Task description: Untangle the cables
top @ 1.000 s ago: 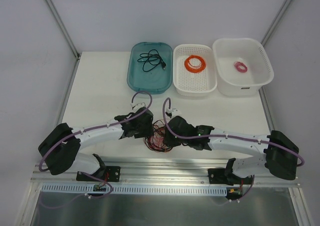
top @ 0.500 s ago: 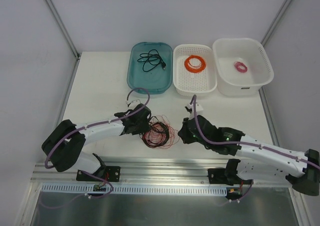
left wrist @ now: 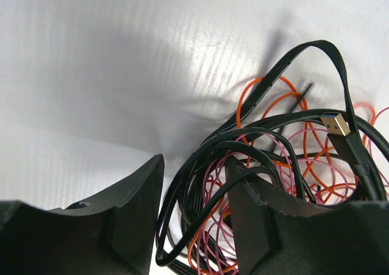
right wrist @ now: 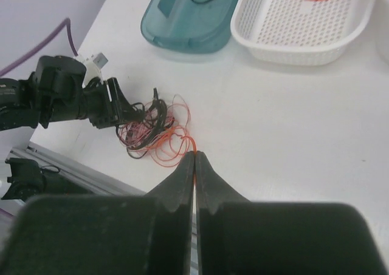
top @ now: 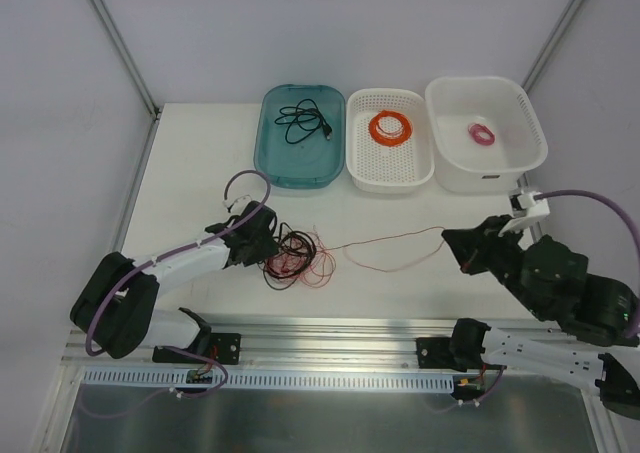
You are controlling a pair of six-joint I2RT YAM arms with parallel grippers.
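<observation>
Two left fingers (left wrist: 140, 220) straddle the cables' (left wrist: 285, 166) black loops.

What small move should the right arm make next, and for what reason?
Probably keep drawing the right gripper away to the right. It is shut on the orange wire, whose other end remains in the cable clump, which the left gripper pins on the table.

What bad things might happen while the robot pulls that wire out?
The thin orange-red wire, pinched in the right gripper, runs stretched to the clump; it might snap or slip out. The black cord loops around the left gripper's fingers, so knots may tighten.
</observation>
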